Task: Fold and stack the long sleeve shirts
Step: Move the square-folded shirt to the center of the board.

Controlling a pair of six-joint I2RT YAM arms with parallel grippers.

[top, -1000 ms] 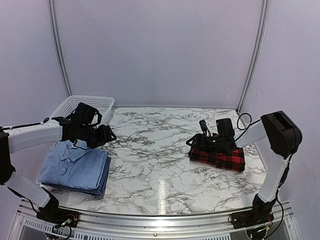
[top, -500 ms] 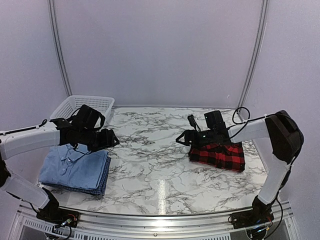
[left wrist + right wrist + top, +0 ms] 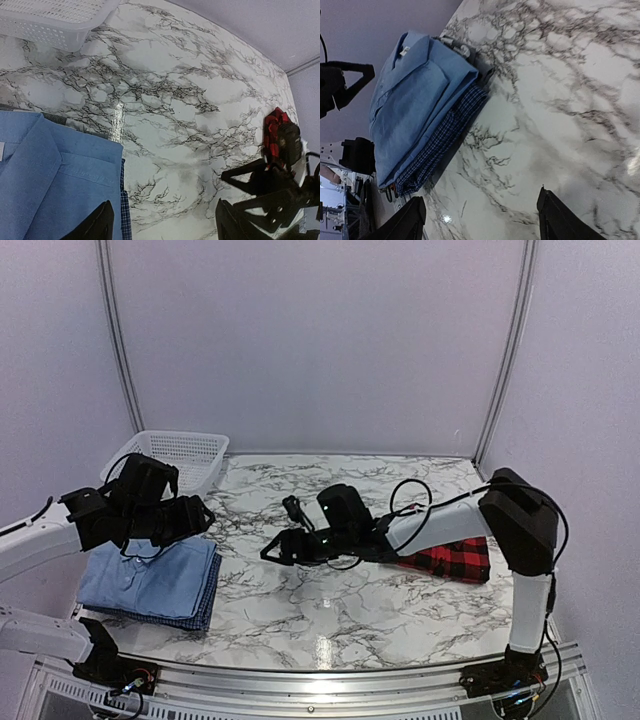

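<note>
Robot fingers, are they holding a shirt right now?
No, nothing is held. The left fingers hang open near the light blue shirt; the right fingers are open, away from the plaid shirt.

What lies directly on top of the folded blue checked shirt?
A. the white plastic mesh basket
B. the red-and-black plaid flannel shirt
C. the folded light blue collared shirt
C: the folded light blue collared shirt covers the blue checked shirt, whose edge shows beneath it.
</note>
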